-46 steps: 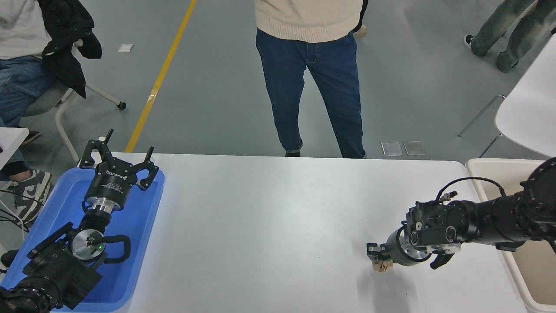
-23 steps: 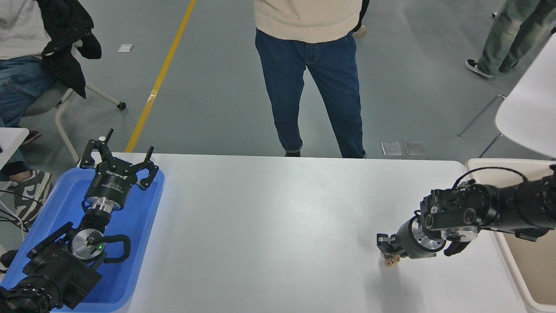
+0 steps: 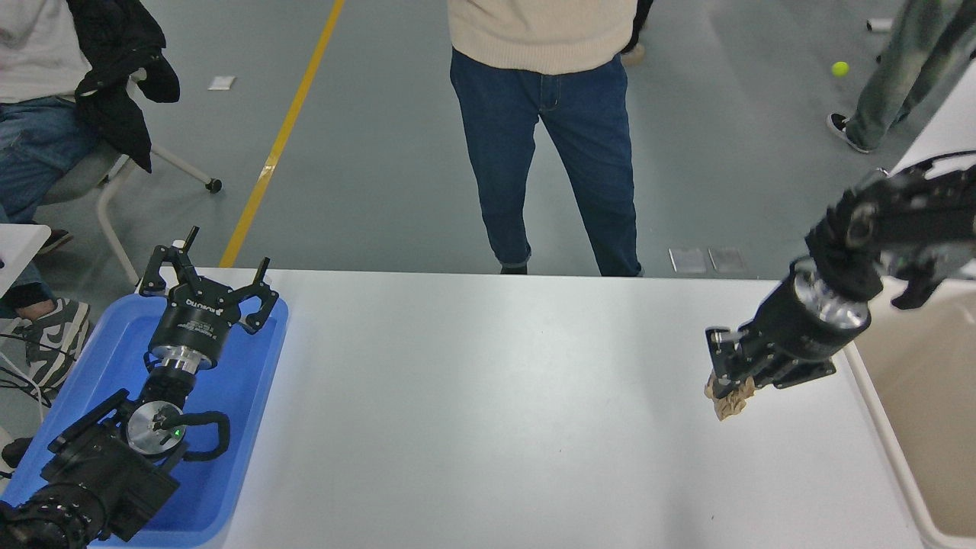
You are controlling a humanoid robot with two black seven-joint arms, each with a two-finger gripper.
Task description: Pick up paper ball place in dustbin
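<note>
Paper ball (image 3: 728,402) is clamped in the right end effector (image 3: 730,385), lifted off the counter (image 3: 488,412) — carry stage. Next call: swing right over the dustbin (image 3: 915,396) and let go — left end effector (image 3: 207,286), parked, splayed apart.

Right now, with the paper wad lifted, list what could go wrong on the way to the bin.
1. The crumpled tan paper ball hangs mostly below the right gripper, so it might slip onto the white table.
2. The cream rectangular plastic dustbin is at the table's right edge; releasing early could miss its thick rim.
</note>
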